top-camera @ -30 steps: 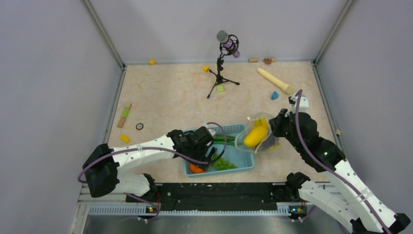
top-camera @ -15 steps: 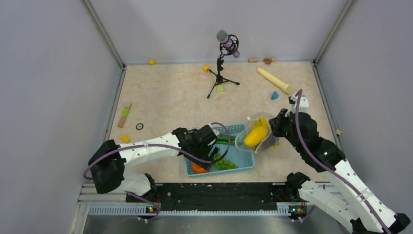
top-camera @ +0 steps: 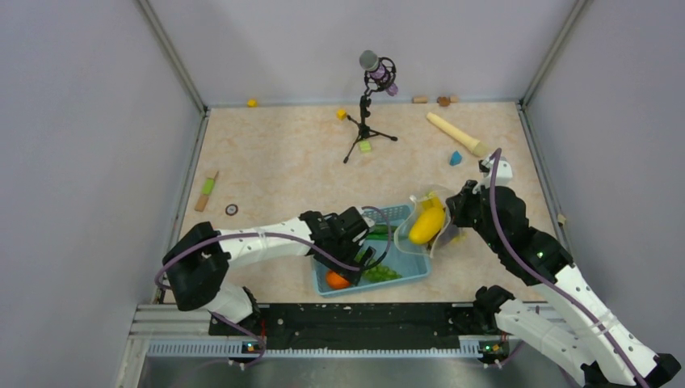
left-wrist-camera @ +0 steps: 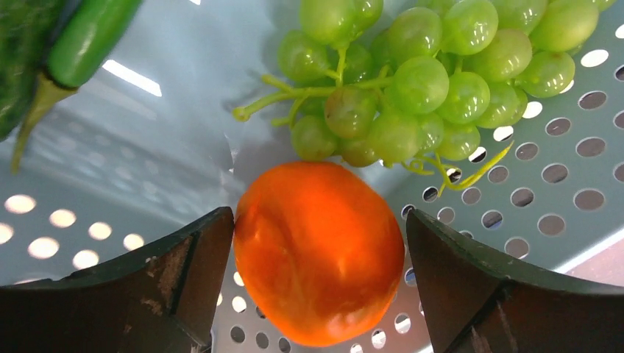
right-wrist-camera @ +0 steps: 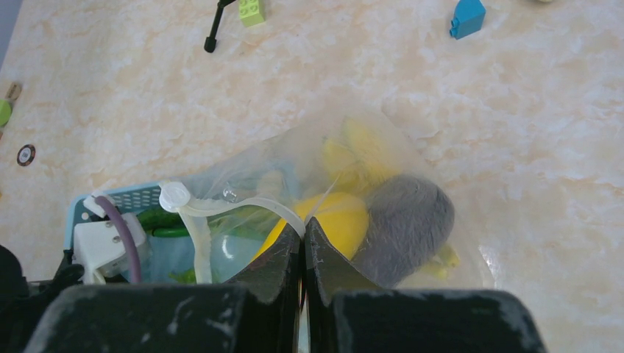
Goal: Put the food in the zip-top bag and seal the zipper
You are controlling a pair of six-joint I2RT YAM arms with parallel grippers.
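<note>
In the left wrist view the orange [left-wrist-camera: 320,250] lies on the perforated floor of the light blue basket [left-wrist-camera: 559,184], between the fingers of my open left gripper [left-wrist-camera: 320,217]. The left finger touches it and the right finger stands just off it. Green grapes [left-wrist-camera: 412,81] lie just beyond, and a green cucumber [left-wrist-camera: 92,33] sits at the top left. From above, my left gripper [top-camera: 355,263] is low in the basket [top-camera: 412,271]. My right gripper [right-wrist-camera: 303,224] is shut on the zipper [right-wrist-camera: 243,206] of the zip-top bag [right-wrist-camera: 412,147], which holds a yellow oval fruit [right-wrist-camera: 331,220], a banana [right-wrist-camera: 360,158] and a dark eggplant [right-wrist-camera: 408,224].
A microphone stand [top-camera: 367,105] stands at the back centre. A beige wooden cylinder [top-camera: 456,133] and a blue block [top-camera: 455,158] lie at the back right. Small blocks [top-camera: 208,191] and a ring [top-camera: 232,209] lie to the left. Walls close in both sides.
My left arm has slid to the right with its gripper in the basket, and the basket has shifted a little right with it. The right gripper has kept its hold on the bag.
</note>
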